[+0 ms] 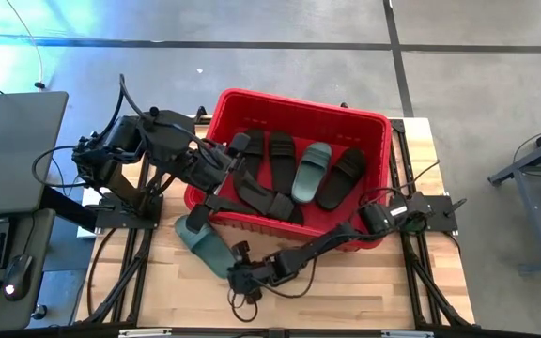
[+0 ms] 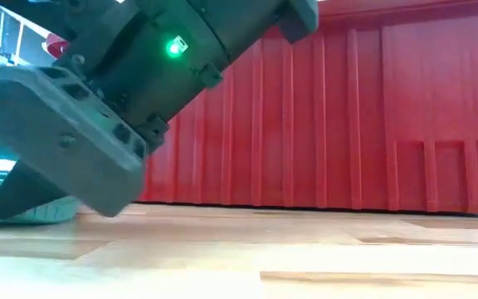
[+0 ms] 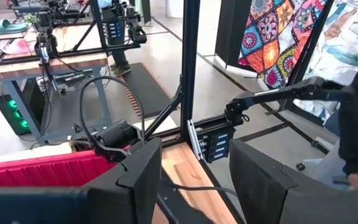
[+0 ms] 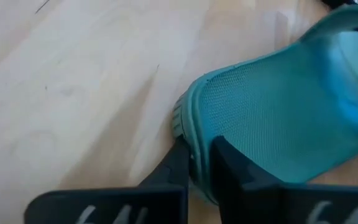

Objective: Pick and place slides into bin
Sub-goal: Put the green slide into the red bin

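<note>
Red bin (image 1: 380, 129), black and teal slides (image 1: 312, 173).

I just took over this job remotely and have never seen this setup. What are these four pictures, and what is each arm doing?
Two dark robot arms work at a wooden table. One picture looks straight down on it, one looks level across the tabletop, and the other two come from cameras on each arm's wrist.

The red bin already holds five slides: four black and one teal slide. A second teal slide lies on the table outside the bin's near left corner.

The right tool is down at that slide; its wrist camera shows both fingers pinching the slide's edge.

The left tool hangs open over the bin's left side, holding nothing.
</note>
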{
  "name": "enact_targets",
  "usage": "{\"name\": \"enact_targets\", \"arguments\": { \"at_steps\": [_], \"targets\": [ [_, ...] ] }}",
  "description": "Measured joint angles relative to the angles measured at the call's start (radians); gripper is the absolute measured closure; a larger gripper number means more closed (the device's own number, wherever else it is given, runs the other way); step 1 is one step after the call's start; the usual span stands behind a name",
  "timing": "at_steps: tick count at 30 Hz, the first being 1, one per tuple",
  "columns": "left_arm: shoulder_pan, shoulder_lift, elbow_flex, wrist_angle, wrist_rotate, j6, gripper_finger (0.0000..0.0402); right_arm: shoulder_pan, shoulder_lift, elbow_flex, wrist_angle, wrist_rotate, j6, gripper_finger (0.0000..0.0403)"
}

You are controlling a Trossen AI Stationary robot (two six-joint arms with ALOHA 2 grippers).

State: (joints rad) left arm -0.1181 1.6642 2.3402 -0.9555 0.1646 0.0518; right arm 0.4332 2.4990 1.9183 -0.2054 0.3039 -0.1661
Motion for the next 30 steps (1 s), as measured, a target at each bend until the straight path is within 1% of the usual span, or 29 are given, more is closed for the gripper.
{"name": "enact_targets", "arguments": {
  "at_steps": [2, 6, 8, 11, 16, 18, 20, 22, 26, 28, 30],
  "targets": [
    [0.000, 0.000, 0.000, -0.009, 0.000, 0.004, 0.0229, 0.018, -0.006, -0.002, 0.002, 0.018, 0.039, 0.0388],
    [0.000, 0.000, 0.000, -0.021, -0.001, 0.004, 0.0229, 0.064, -0.066, -0.007, -0.017, -0.029, 0.044, 0.0398],
    [0.000, 0.000, 0.000, -0.021, -0.009, 0.015, 0.0229, 0.083, -0.109, -0.007, -0.012, -0.030, 0.038, 0.0397],
    [-0.003, 0.000, 0.000, -0.031, -0.057, 0.057, 0.0229, 0.093, -0.172, -0.005, -0.001, -0.015, 0.038, 0.0400],
    [-0.001, 0.008, 0.000, -0.053, -0.133, 0.048, 0.0229, 0.100, -0.271, -0.006, -0.007, 0.039, 0.035, 0.0401],
    [-0.001, 0.010, 0.000, -0.059, -0.135, 0.046, 0.0229, 0.106, -0.321, -0.005, 0.004, 0.058, 0.011, 0.0401],
    [-0.001, 0.009, 0.000, -0.058, -0.131, 0.036, 0.0229, 0.113, -0.372, -0.005, -0.004, 0.050, -0.034, 0.0401],
    [-0.002, 0.008, 0.000, -0.058, -0.126, 0.004, 0.0229, 0.123, -0.416, -0.004, -0.027, 0.004, -0.066, 0.0402],
    [-0.002, 0.008, 0.000, -0.058, -0.101, -0.034, 0.0229, 0.153, -0.503, -0.004, -0.063, -0.072, -0.056, 0.0402],
    [-0.002, 0.008, 0.000, -0.058, -0.090, -0.034, 0.0229, 0.169, -0.545, -0.004, -0.105, -0.076, -0.073, 0.0402],
    [-0.002, 0.008, 0.000, -0.058, -0.083, -0.034, 0.0229, 0.188, -0.586, -0.003, -0.192, -0.051, -0.096, 0.0402]
  ]
}}
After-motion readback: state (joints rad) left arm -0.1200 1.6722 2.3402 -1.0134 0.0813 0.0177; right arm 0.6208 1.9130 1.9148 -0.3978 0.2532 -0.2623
